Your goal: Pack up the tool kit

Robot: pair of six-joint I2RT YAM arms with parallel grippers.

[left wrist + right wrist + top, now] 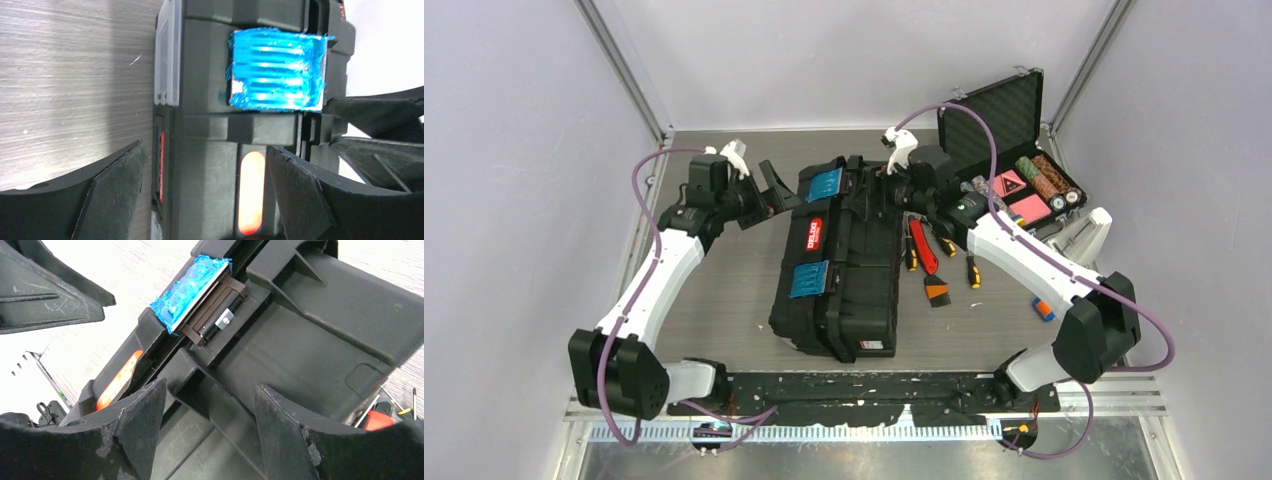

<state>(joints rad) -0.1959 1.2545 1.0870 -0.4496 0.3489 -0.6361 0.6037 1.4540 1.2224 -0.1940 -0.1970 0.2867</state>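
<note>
Toolbox (844, 270) sits mid-table (714, 300), long axis running away from me, between the two arms so either can reach it. Its face with the two blue latches is turned up and toward the left arm. The far latch (277, 70) shows in the upper right of the left wrist view and the near latch (809, 278) is closer to my bases. Left hand (206, 147) is at that face by the far latch, fingers spread wide and nothing clamped. One finger hangs over bare table and the other over the box body. I judge this is the stance for working the latch or steadying the box. Right hand (209, 385) is at the box's far end, looking along ribbed black moulding and the back of a latch. Its fingers are apart, and I see nothing gripped between them. Loose tools lie on the table just right of the box, on the right arm's side: red-handled pliers (927, 250), a yellow-and-black screwdriver (972, 270) and a short orange-and-black tool (937, 290). None is packed yet. Writing: the red oval label (813, 233) between the latches carries white lettering that I cannot read from overhead, and it is washed out by glare in both wrist views. A white sticker (876, 347) on the near end is too small to read. The open foam-lined case (1009, 130) at far right is not part of this job.
</note>
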